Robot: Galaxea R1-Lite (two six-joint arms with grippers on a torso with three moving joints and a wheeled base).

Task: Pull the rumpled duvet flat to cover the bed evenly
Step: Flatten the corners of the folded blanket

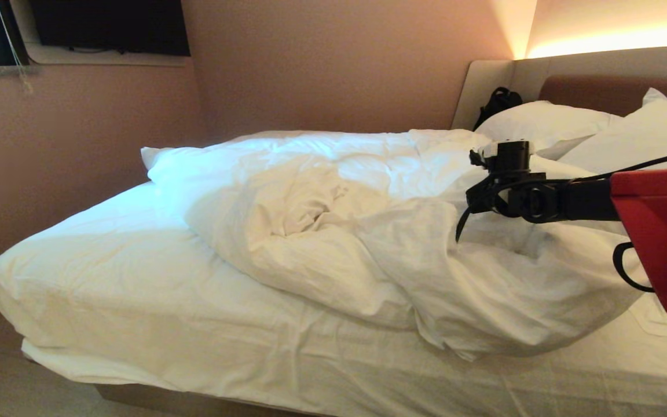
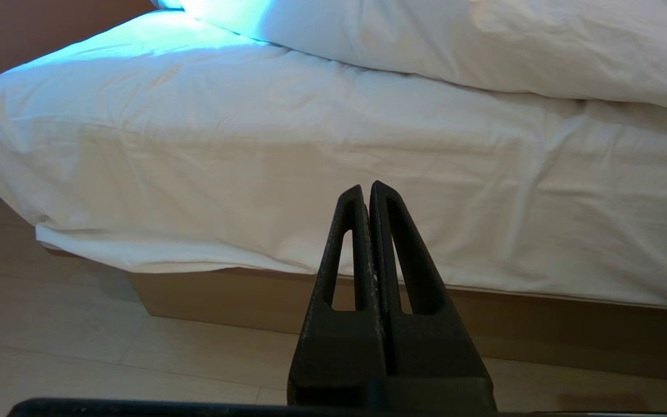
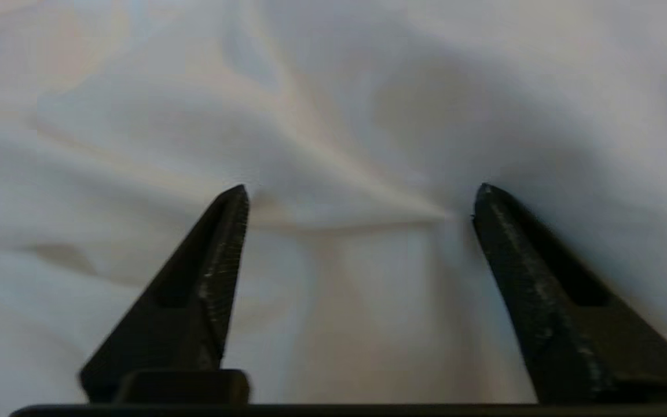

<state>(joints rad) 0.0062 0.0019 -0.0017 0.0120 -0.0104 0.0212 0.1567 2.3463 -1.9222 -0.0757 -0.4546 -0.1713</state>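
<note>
**Barely begun: duvet bunched toward the headboard end**

Honestly, I judge most of the job is ahead of me. The duvet (image 1: 368, 231) lies heaped and twisted across the upper half of the bed (image 1: 194, 399), leaving the fitted sheet (image 1: 107, 278) bare at the foot end. My right gripper (image 3: 359, 200) hovers over the duvet's folds near the pillows (image 1: 548, 124), fingers spread wide and holding nothing (cloth just ahead of the tips). My left gripper (image 2: 368, 191) sits parked low beside the bed, fingers pressed together.
</note>
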